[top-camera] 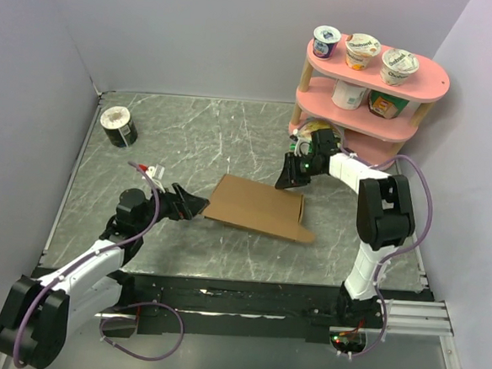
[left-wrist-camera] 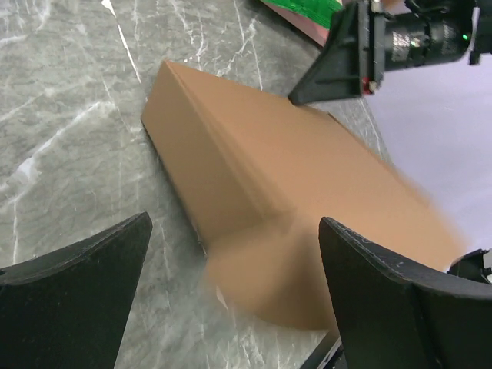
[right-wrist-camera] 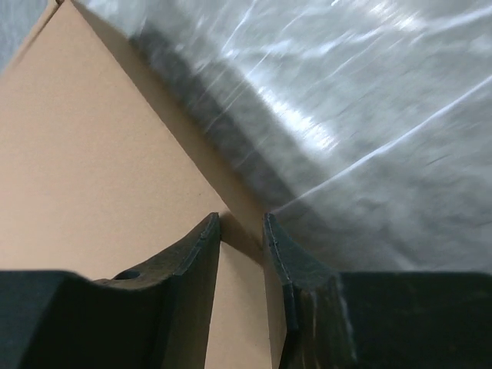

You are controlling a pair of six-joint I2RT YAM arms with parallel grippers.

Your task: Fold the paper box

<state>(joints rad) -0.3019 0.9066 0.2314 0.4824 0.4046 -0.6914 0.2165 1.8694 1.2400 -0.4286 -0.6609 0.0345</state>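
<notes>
Top: left gripper is reaching in low, gaping just beside the paper box lying mid-table; right gripper is angling down onto its far edge. Left wrist: fingers are standing wide, box ahead. Right wrist: fingers are pinching the box edge. Shelf cups: print too small to read.

Near flap of the paper box blurred; tabletop smeared; yogurt cups print too small

Paper box on table centre; shelf rear right, tin rear left
</notes>
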